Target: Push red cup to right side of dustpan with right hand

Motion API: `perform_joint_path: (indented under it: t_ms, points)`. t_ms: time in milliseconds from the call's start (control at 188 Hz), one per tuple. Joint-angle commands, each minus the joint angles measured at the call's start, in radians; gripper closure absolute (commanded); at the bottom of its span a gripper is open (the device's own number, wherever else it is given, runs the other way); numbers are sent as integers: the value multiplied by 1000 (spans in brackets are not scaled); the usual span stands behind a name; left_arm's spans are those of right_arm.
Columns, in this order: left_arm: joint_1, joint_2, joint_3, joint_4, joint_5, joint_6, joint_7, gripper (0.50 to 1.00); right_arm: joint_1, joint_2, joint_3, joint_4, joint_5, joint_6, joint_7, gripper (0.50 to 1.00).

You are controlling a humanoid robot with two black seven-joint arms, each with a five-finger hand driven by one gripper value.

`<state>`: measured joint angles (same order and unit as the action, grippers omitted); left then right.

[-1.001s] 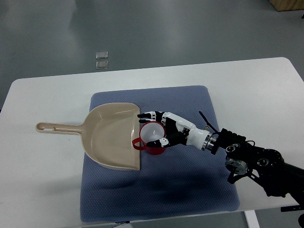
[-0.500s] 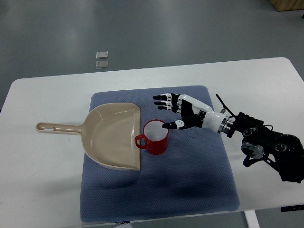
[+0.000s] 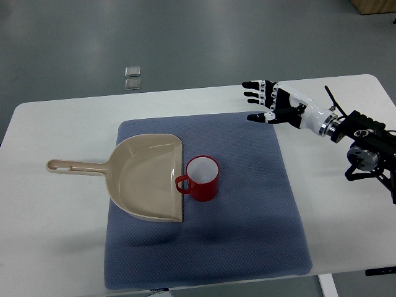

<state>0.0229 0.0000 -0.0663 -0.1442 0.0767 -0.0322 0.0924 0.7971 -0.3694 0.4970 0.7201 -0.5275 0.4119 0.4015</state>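
Observation:
A red cup point(image 3: 200, 178) with a white inside stands upright on the blue mat point(image 3: 247, 216), just right of the beige dustpan point(image 3: 145, 176), its handle touching the pan's open edge. My right hand point(image 3: 260, 100) is open with fingers spread, raised over the mat's far right corner, well away from the cup. The left hand is out of view.
The dustpan's handle point(image 3: 74, 166) points left over the white table point(image 3: 49, 229). Two small clear squares point(image 3: 132, 77) lie on the floor beyond the table. My right arm point(image 3: 365, 145) extends over the table's right side.
My right hand let go of the cup and pulled back up and to the right, away from it. The cup stays next to the dustpan's right edge.

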Motion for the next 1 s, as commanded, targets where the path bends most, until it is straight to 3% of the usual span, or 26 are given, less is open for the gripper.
perform_joint_path:
  t_ms: [0, 133, 314, 404, 990]
  points:
    - [0, 0, 0, 0, 0, 2, 1, 500, 22, 0, 5, -15, 90, -1, -154, 564]
    - [0, 0, 0, 0, 0, 0, 0, 500, 51, 9, 5, -21, 254, -4, -335, 564]
    - [0, 0, 0, 0, 0, 0, 1, 500, 88, 17, 2, -74, 538, -5, -443, 564]
    - [0, 0, 0, 0, 0, 0, 0, 500, 90, 26, 0, -74, 626, -1, -448, 564]
    - [2, 0, 0, 0, 0, 0, 1, 500, 54, 56, 0, -71, 627, -1, -434, 564]
